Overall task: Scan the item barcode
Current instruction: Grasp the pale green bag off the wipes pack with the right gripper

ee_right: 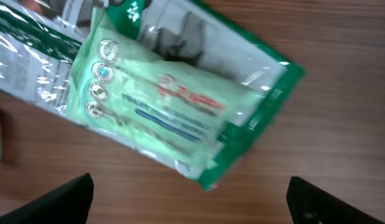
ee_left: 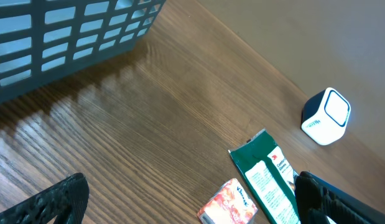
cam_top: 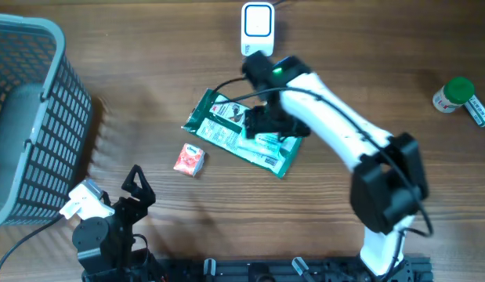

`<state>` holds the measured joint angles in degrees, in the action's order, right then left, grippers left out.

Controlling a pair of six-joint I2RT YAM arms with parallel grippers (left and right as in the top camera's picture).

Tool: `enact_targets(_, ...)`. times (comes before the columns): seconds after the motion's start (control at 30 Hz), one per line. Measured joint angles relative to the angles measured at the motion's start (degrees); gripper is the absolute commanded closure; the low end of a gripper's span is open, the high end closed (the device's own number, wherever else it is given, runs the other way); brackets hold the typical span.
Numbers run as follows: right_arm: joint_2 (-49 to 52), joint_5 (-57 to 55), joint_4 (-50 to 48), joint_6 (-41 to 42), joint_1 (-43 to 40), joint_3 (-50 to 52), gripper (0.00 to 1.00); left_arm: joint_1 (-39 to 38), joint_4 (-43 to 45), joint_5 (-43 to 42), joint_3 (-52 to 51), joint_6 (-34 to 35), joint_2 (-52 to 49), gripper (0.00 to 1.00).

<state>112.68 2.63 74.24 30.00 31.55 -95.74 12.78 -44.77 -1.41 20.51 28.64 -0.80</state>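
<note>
The right pincer [cam_top: 262, 123] hangs wide open and empty above the green-and-white plastic packet [cam_top: 215, 128], which lies flat on the wooden counter [cam_top: 383, 47] near the white box-shaped scanner [cam_top: 257, 27], apparently poised to grasp it, while the left pincer [cam_top: 138, 185] gapes empty too.

Table [cam_top: 383, 70]: brown, streaky wood grain.
Basket [cam_top: 62, 102]: grey, open grid of slots.
Packet [cam_top: 218, 125]: dark green edges, clear shiny film, white label panels. On top of it is a pale mint pack, with red and blue lettering and small round badges.
Small box [cam_top: 190, 159]: red-orange and white.
Scanner [cam_top: 258, 27]: white, blue-grey outline.
Bottle [cam_top: 452, 94]: white, green cap.
</note>
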Motion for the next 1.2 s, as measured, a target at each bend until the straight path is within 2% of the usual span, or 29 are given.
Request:
enact_targets(0.1,-10.1,0.3,3.1,-0.1,-4.3,0.4,0.00,0.0,0.0,0.0,0.0,0.0,0.0,0.00)
enact_targets(0.17,-20.5,0.3,0.1,-0.7,-5.8,4.5,0.00,0.0,0.0,0.0,0.0,0.0,0.0,0.00)
enact_targets(0.23,-29.9,2.8,-8.4,-1.6,-6.7,12.6,0.00,0.0,0.0,0.0,0.0,0.0,0.0,0.00)
enact_targets(0.27,-36.3,6.5,-15.6,-2.0,-7.4,20.1,0.00,0.0,-0.1,0.0,0.0,0.0,0.0,0.00)
enact_targets(0.33,-41.6,14.0,-31.2,-1.4,-8.9,33.0,0.00,0.0,0.0,0.0,0.0,0.0,0.0,0.00)
enact_targets(0.4,-40.0,20.7,-41.1,0.3,-10.1,43.9,0.00,0.0,0.0,0.0,0.0,0.0,0.0,0.00)
enact_targets(0.47,-35.7,24.7,-45.7,1.6,-10.4,47.9,0.00,0.0,0.0,0.0,0.0,0.0,0.0,0.00)
enact_targets(0.73,-20.1,30.3,-55.2,5.4,-10.4,47.9,0.01,0.0,0.0,0.0,0.0,0.0,0.0,0.00)
enact_targets(0.83,-18.4,30.4,-57.2,5.8,-10.4,47.9,0.01,0.0,0.0,0.0,0.0,0.0,0.0,0.00)
enact_targets(0.9,-17.6,30.3,-58.2,6.4,-10.8,47.9,0.08,0.0,0.0,0.0,0.0,0.0,0.0,0.00)
enact_targets(0.97,-16.5,30.1,-58.6,7.0,-11.2,47.9,0.11,0.0,0.0,0.0,0.0,0.0,0.0,0.00)
enact_targets(1.07,-13.9,30.3,-58.9,7.6,-11.5,47.8,0.25,0.0,0.0,0.0,0.0,0.0,0.0,0.00)
enact_targets(1.17,-12.2,30.6,-60.2,9.4,-11.7,47.3,0.47,0.0,0.0,0.0,0.0,0.0,0.0,0.00)
enact_targets(1.2,-11.8,30.6,-60.3,9.9,-11.7,47.2,0.58,0.0,0.0,0.0,0.0,0.0,0.0,0.00)
